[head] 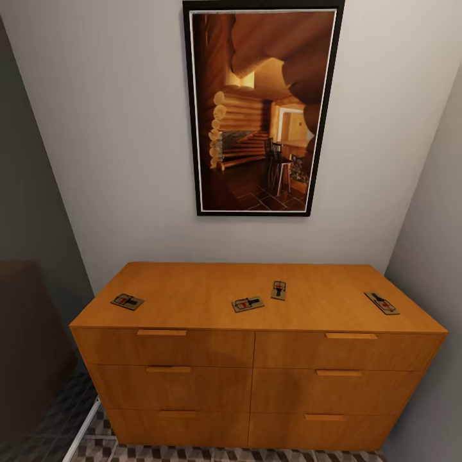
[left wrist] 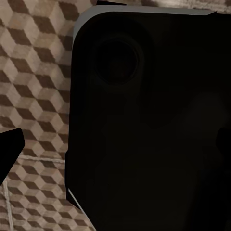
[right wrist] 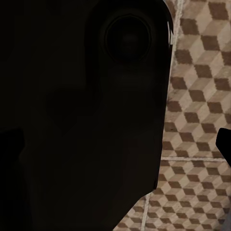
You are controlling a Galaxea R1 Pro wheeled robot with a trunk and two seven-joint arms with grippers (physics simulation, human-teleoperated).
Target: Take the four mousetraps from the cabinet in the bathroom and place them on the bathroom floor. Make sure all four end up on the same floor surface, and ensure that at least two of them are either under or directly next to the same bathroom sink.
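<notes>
all four mousetraps lie flat on top of the cabinet, none on the floor yet: one far left (head: 127, 301), two near the middle (head: 248, 303) (head: 278, 290), one far right (head: 382, 303). they're spread along the front half of the cabinet (head: 192, 292), so you'll prob need to reach for each separately. drawers look shut. framed picture (head: 262, 109) hangs on the wall above. bathroom floor (left wrist: 36, 91) w/ cube tiles shows in both wrist views, behind dark robot bodywork, which suggests the arms hang low. jaws: can't tell if wide or narrow, just dark tips at the edges. sink isn't visible from here.
</notes>
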